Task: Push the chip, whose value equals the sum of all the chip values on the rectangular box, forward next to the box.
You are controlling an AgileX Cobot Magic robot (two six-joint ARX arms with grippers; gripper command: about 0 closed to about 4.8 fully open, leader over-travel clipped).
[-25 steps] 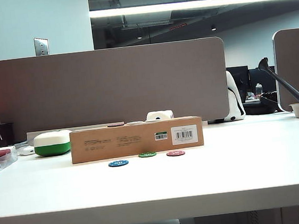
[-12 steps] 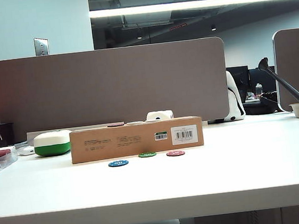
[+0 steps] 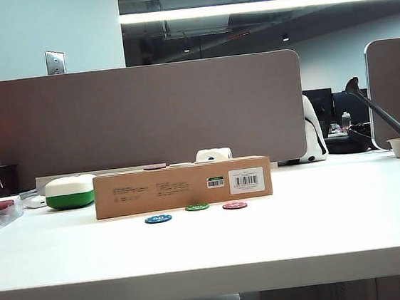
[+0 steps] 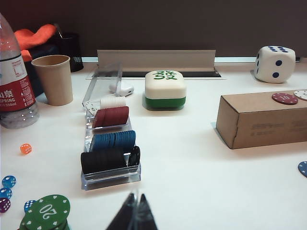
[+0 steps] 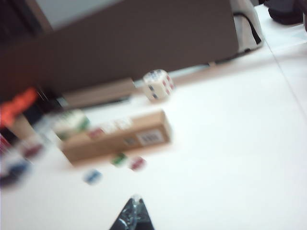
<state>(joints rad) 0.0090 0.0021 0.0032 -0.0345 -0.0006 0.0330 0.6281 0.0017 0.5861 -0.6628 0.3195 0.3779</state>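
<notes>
The rectangular box (image 3: 182, 186) lies across the table, label side toward the exterior camera. The green chip (image 3: 197, 207) rests just in front of it, between a blue chip (image 3: 158, 218) and a red chip (image 3: 234, 205). On the box top sit a dark red chip (image 4: 284, 98) and a white one (image 4: 302, 94). My left gripper (image 4: 136, 199) is shut and empty, well left of the box (image 4: 261, 120). My right gripper (image 5: 135, 199) is shut and empty, hanging nearer than the green chip (image 5: 119, 159) and the box (image 5: 117, 136); that view is blurred. Neither gripper shows in the exterior view.
A white-and-green rounded case (image 4: 165, 88) stands left of the box. A clear chip tray (image 4: 110, 143), a paper cup (image 4: 53, 79), a bottle (image 4: 14, 91) and a green chip stack (image 4: 45, 213) fill the left side. A large die (image 4: 274, 63) sits behind the box.
</notes>
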